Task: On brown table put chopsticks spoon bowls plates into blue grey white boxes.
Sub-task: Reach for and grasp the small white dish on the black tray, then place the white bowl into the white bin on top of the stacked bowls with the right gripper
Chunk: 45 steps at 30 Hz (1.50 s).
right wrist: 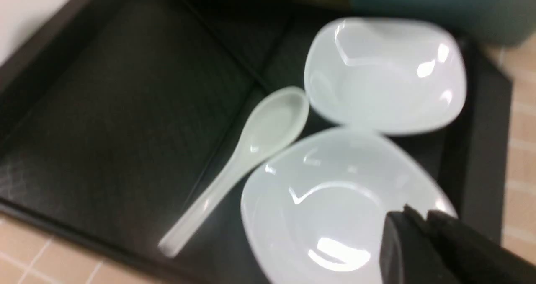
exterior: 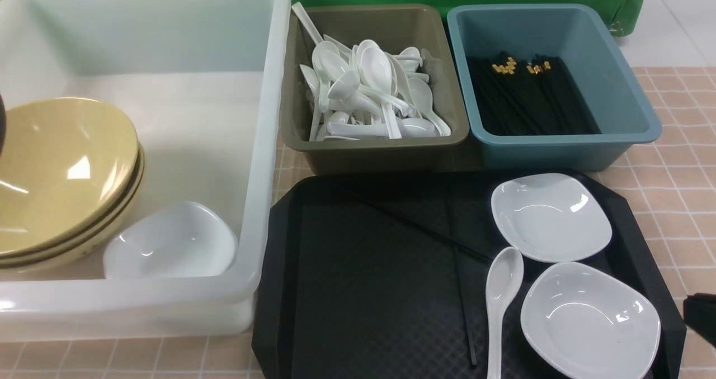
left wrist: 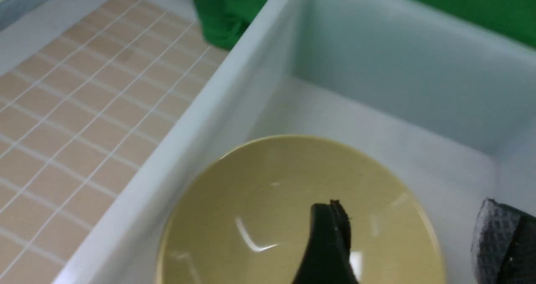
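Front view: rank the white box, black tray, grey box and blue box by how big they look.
1. white box, largest as seen.
2. black tray, close behind; cut off at the picture's lower edge.
3. grey box and blue box: they look about alike, so I won't rank them.

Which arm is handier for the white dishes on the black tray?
Right: the right fingers hang by the nearer plate on the tray, while the left fingers are over the bowls in the white box.

Tan bowls point(exterior: 61, 172) sit stacked in the white box point(exterior: 263, 144); two white plates point(exterior: 551, 217), one spoon point(exterior: 500, 295) and chopsticks point(exterior: 465, 312) lie outside.
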Motion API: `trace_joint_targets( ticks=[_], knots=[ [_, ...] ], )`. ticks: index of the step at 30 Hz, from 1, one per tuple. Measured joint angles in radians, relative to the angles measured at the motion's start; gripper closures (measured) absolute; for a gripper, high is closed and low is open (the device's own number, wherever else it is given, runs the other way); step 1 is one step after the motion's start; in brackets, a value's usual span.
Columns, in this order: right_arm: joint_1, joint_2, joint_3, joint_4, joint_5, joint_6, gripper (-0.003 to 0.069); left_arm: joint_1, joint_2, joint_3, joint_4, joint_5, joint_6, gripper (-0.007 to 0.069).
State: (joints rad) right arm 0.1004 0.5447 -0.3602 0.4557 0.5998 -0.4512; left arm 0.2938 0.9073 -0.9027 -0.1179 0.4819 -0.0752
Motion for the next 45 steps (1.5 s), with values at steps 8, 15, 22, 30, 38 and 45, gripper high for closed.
trace_joint_targets(
  ticks=[8,15,22,30,38,45],
  knots=[
    [0.000,0.395,-0.198,-0.003,0.119,-0.041,0.0285,-0.359,-0.216,0.070,-0.084,0.051,0.283,0.0603],
    [0.000,0.716,-0.349,-0.037,0.090,-0.190,0.0169,-0.483,-0.375,0.216,-0.070,0.323,0.299,0.0623],
    [0.001,0.977,-0.407,-0.111,0.046,-0.211,0.0171,-0.488,-0.589,0.357,0.066,0.354,0.238,0.0622],
    [0.001,1.062,-0.422,-0.093,0.118,-0.209,0.0409,-0.489,-0.818,0.468,0.244,0.228,0.102,0.0621],
    [0.004,0.948,-0.544,-0.049,0.368,-0.179,0.0592,-0.489,-0.924,0.482,0.329,0.174,0.016,0.0621],
    [0.149,0.894,-0.840,0.219,0.316,-0.239,0.0592,-0.489,-0.924,0.482,0.340,0.173,-0.008,0.0621]
  ],
)
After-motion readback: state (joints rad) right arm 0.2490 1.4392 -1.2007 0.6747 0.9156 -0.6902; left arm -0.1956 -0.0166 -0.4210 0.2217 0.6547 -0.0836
